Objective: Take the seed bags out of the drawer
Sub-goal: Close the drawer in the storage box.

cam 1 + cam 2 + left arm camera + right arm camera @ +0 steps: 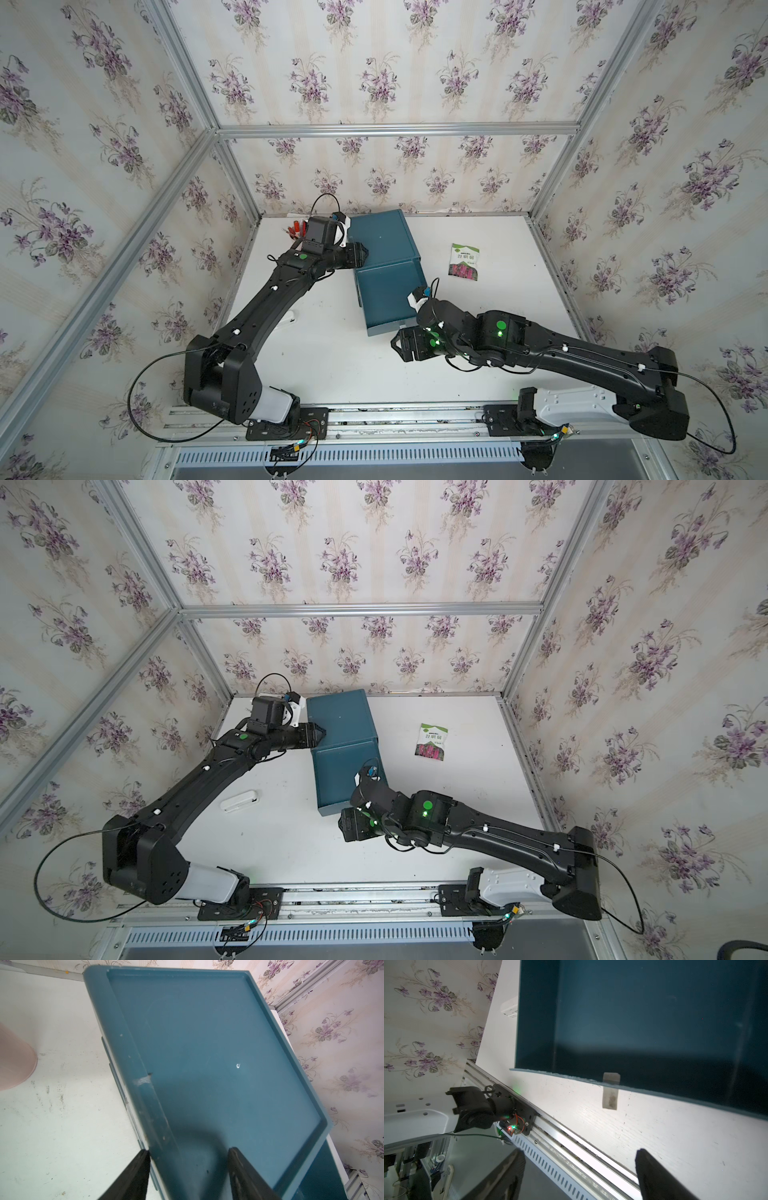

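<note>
Air alone sits between the wide-spread jaws of the right gripper (580, 1151), which hangs just off the front lip of the pulled-out drawer (643, 1022), over bare table (675, 1136). The left gripper (189, 1150) is set part open astride the top side edge of the teal cabinet (207, 1043), one finger down its side, one on its top. I judge this a steadying hold.

One seed bag (464, 262), white-green with red flowers, lies flat on the table to the right of the cabinet, well apart from the drawer and both grippers. The drawer's floor shows plain dark teal in the right wrist view and in both top views. No packet is visible in it, though the right arm covers its near corner from above, so something may lie there unseen. No other bag shows anywhere. My reading: the task is at or near its end, with one bag out and at most that hidden corner left to check.

A strip of tape (611, 1089) hangs over the drawer's front lip. A white oblong gadget (239, 801) rests on the table left of the drawer, and a pink cup (14, 1057) stands beside the cabinet. The table is white and scuffed, with a metal rail (395, 415) at the arms' bases. Aluminium framing (395, 129) and wallpaper (374, 75) with purple flowers enclose the cell.
</note>
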`<state>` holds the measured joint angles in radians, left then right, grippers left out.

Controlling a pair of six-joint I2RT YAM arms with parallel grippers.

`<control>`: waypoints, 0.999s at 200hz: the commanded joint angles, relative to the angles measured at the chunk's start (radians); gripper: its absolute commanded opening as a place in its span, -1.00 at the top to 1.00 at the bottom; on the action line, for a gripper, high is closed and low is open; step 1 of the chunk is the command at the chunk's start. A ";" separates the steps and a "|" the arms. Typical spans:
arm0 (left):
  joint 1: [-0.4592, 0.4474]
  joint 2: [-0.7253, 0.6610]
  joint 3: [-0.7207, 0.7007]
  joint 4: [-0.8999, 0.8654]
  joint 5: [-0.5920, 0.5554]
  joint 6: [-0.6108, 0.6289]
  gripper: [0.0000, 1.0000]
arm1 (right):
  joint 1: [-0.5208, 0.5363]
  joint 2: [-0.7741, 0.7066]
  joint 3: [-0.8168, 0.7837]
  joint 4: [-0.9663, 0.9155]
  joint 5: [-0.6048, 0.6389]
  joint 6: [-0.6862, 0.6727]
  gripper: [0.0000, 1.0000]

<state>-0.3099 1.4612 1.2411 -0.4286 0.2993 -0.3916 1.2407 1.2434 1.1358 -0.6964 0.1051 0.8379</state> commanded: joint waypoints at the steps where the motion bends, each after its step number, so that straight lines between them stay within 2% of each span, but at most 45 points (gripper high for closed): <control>1: -0.001 0.007 -0.007 -0.172 -0.028 0.037 -0.25 | 0.024 0.021 -0.015 0.064 0.121 0.011 -0.71; 56: -0.001 0.004 -0.005 -0.180 -0.030 0.041 -0.25 | 0.055 0.059 -0.060 0.158 0.237 -0.012 -0.68; 200: 0.000 0.006 0.001 -0.193 -0.021 0.054 -0.25 | 0.055 0.122 -0.068 0.332 0.360 -0.149 -0.59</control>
<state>-0.3099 1.4574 1.2491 -0.4530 0.3004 -0.3737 1.2964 1.3575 1.0554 -0.4385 0.4103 0.7296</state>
